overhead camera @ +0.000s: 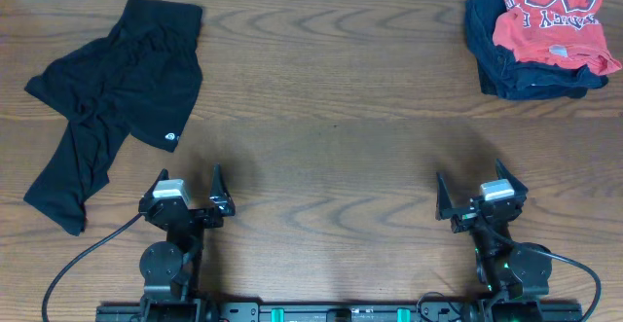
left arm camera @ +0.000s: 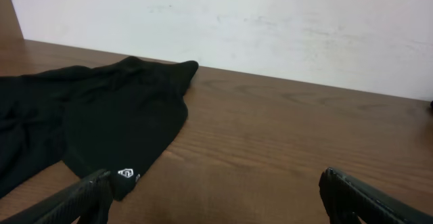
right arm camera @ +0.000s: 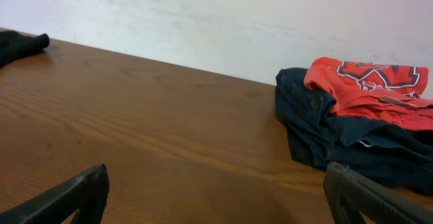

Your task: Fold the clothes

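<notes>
A black garment with a small white logo lies spread and crumpled at the far left of the table; it also shows in the left wrist view. A folded coral-red T-shirt with lettering lies on top of a navy garment at the far right corner; both show in the right wrist view, the T-shirt above the navy garment. My left gripper is open and empty, just near of the black garment's logo corner. My right gripper is open and empty near the front edge.
The wooden table runs across the whole view. A white wall stands behind its far edge. The arm bases and cables sit at the front edge.
</notes>
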You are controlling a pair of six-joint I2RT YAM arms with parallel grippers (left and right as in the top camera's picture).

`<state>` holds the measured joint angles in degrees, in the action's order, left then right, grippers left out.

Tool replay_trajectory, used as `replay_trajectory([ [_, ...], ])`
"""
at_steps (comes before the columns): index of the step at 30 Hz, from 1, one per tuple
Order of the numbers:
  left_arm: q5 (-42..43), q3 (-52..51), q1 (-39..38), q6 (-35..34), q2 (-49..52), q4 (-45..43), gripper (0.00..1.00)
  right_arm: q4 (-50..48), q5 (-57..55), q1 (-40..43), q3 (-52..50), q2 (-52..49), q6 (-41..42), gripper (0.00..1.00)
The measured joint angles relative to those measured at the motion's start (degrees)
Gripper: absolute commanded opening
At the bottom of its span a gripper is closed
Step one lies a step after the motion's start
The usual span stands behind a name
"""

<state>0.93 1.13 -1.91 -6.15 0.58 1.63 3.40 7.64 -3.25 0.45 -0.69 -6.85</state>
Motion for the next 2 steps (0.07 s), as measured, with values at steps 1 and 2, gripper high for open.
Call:
replay_trajectory([
  [1,0.0,0.0,0.0,0.0,0.0,0.0,0.98,0.0,0.0,0.0,0.0,0.0,0.0,0.99],
  [2,0.0,0.0,0.0,0.0,0.0,0.0,0.98,0.0,0.0,0.0,0.0,0.0,0.0,0.99],
])
